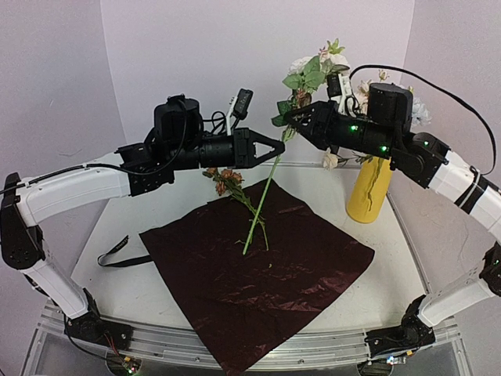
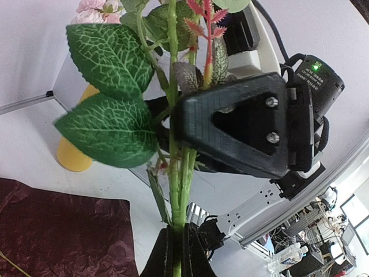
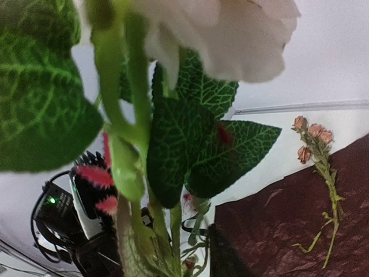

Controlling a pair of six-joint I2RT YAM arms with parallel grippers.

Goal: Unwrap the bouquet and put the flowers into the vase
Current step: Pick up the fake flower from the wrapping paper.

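The flowers (image 1: pixel 313 72) are a thin bunch: a cream-white rose and veined green leaves on top, with long green stems hanging below. They are in the air over the 12 o'clock corner of the flat dark red wrap (image 1: pixel 266 282). The left gripper (image 1: pixel 280 146) is clamped on the stems from 9 o'clock. The right gripper (image 1: pixel 290 119) is at the stems just above; whether it pinches them I cannot tell. The mustard-yellow vase (image 1: pixel 366 200) stands upright at 2 o'clock from the wrap. A black ribbon (image 1: pixel 117 252) lies at 9 o'clock.
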